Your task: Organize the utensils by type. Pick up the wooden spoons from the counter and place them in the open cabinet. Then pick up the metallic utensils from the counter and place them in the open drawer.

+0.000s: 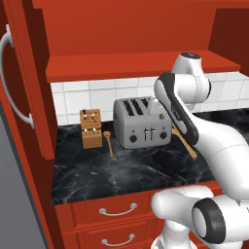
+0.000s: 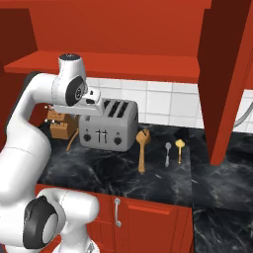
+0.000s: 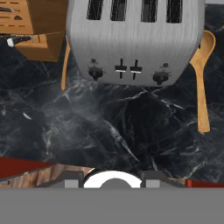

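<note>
Wooden spoons, tan and long-handled, lie on the black marble table (image 2: 113,173): one (image 1: 108,142) between knife block (image 1: 91,128) and silver four-slot toaster (image 1: 142,123), one (image 2: 142,148) right of it. Whether the tool is clenched or released I cannot tell.

The arm (image 1: 214,141) consists of smooth, glossy white rounded segments. Dark grey bands mark the joints, and a dark grey disc with a lighter centre caps the lowest joint (image 1: 210,221). The top joint (image 2: 71,79) carries a round dark cap with small markings. The body is free of cables.
</note>
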{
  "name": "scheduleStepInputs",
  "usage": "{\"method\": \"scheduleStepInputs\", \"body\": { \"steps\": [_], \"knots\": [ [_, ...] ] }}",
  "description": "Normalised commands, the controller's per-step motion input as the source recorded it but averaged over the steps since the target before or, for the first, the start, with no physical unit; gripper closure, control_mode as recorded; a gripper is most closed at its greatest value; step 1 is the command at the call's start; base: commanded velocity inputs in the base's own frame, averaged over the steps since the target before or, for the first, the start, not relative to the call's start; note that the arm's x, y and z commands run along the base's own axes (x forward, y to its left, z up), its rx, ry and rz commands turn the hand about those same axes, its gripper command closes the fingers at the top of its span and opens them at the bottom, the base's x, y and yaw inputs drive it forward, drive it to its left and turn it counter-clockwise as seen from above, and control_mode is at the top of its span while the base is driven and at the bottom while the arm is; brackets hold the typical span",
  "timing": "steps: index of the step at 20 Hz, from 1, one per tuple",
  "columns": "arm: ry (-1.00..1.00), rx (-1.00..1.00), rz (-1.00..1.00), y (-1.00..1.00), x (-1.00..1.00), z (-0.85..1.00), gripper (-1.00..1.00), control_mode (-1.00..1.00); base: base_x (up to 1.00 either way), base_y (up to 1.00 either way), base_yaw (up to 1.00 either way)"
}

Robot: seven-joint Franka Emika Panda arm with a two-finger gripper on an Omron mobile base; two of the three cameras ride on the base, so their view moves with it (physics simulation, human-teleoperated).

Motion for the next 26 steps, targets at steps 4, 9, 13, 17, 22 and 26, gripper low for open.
{"method": "scheduleStepInputs", "body": {
  "steps": [4, 9, 13, 17, 22, 26],
  "knots": [
    [0.0, 0.02, 0.0, -0.08, 0.0, -0.08, -1.0, -1.0, 0.0, 0.0, 0.0],
    [0.0, 0.03, 0.0, -0.25, 0.0, -0.15, -1.0, -1.0, 0.0, 0.0, 0.0],
    [0.0, 0.0, 0.0, -0.63, 0.0, -0.31, -1.0, -1.0, 0.0, 0.0, 0.0],
    [0.0, 0.0, 0.0, -0.73, 0.0, -0.48, -1.0, -1.0, 0.0, 0.0, 0.0],
    [0.0, 0.0, 0.0, -0.6, 0.0, -0.56, -1.0, -1.0, 0.0, 0.0, 0.0],
    [-0.01, -0.06, 0.0, -0.2, 0.06, -0.58, -1.0, -1.0, 0.0, 0.0, 0.0]
  ]
}}
